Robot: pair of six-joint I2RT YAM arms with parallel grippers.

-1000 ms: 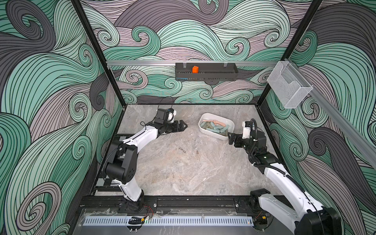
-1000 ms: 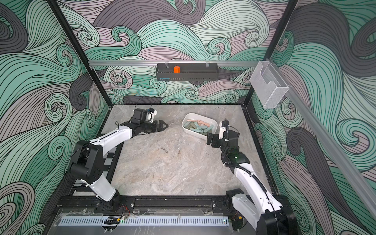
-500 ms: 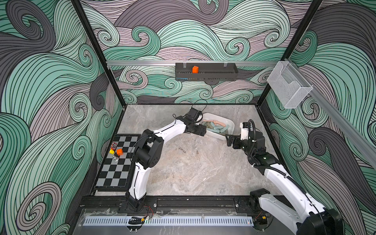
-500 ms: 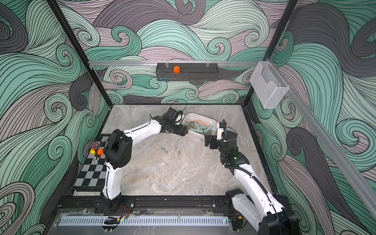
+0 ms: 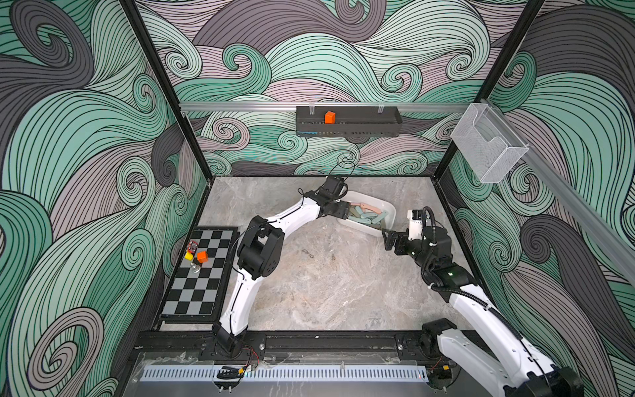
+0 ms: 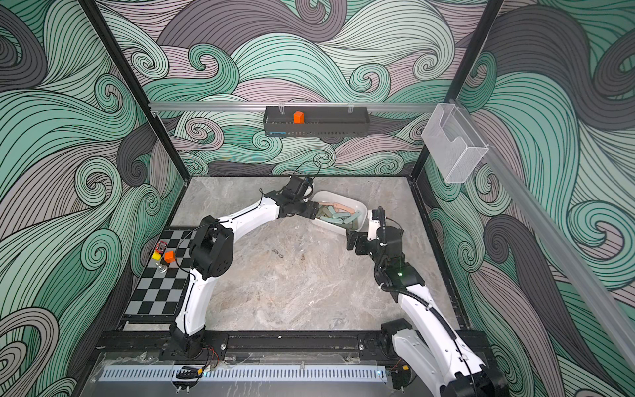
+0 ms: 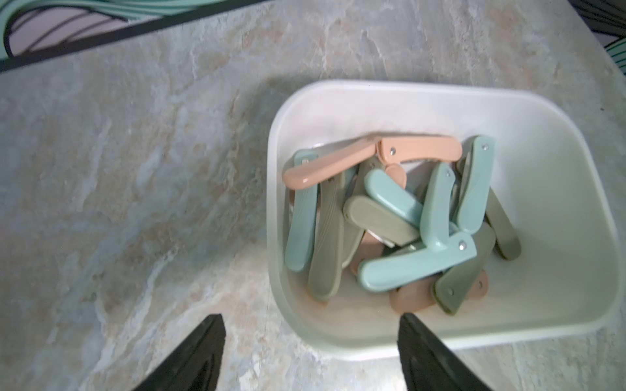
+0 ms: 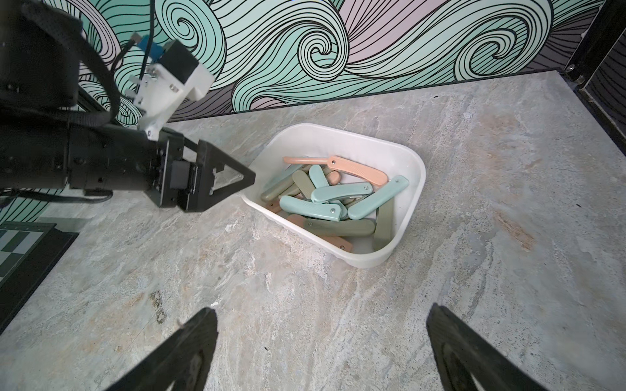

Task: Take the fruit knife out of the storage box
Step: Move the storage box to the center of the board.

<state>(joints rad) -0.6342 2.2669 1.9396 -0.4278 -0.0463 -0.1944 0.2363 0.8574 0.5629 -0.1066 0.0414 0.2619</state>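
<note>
The fruit knives (image 7: 389,220) are folding ones with peach, teal and olive plastic handles. They lie in a loose pile, crossing each other, inside the white storage box (image 7: 338,88). The box stands on the tabletop (image 7: 135,169), between the two arms.

I judge each knife to be light and stiff, with a smooth, rounded handle that can slip between the pads. The pile is loose, so the neighbours may shift when one knife is pulled. The peach knife (image 7: 421,153) lies on top near one wall and seems partly unfolded, so its hinge could swing. The teal knife (image 7: 416,267) also lies on top and looks folded. It is probably the easier one, taken across the narrow width near the middle of the handle.

The left tool (image 7: 310,316) hangs over the edge of the box, its jaws apart with nothing between them. The right tool (image 8: 321,308) waits beside the box over bare tabletop, spread wide and empty.
</note>
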